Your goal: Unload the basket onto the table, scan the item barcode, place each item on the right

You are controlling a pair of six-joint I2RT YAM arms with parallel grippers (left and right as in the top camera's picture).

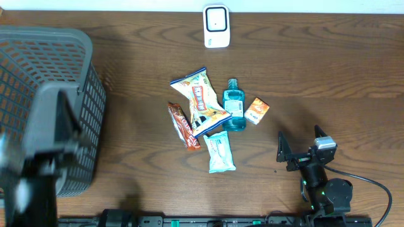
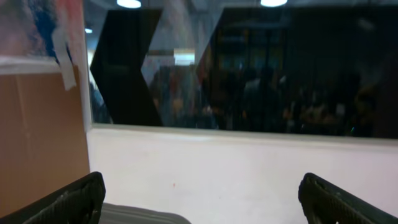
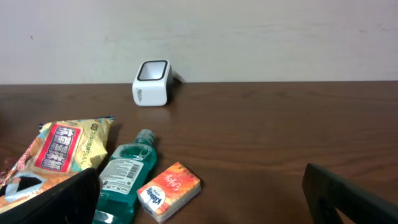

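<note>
Several items lie together mid-table: a yellow snack bag [image 1: 199, 101], a teal mouthwash bottle [image 1: 234, 108], an orange tissue pack [image 1: 257, 110], a red-brown bar [image 1: 184, 126] and a pale teal packet [image 1: 220, 152]. The white barcode scanner [image 1: 216, 26] stands at the table's far edge. My right gripper [image 1: 301, 144] hovers low, near and right of the pile, open and empty. Its wrist view shows the gripper [image 3: 202, 186], the bottle [image 3: 124, 174], tissue pack [image 3: 169, 190], snack bag [image 3: 62, 149] and scanner [image 3: 152, 83]. My left gripper [image 2: 202, 194] is open and empty, raised and facing the wall.
A large grey mesh basket [image 1: 44, 57] fills the left side, with the blurred left arm [image 1: 53, 126] over it. Its rim [image 2: 143, 216] shows below the left fingers. A white wall and dark window lie beyond. A cable [image 1: 372, 183] trails from the right arm.
</note>
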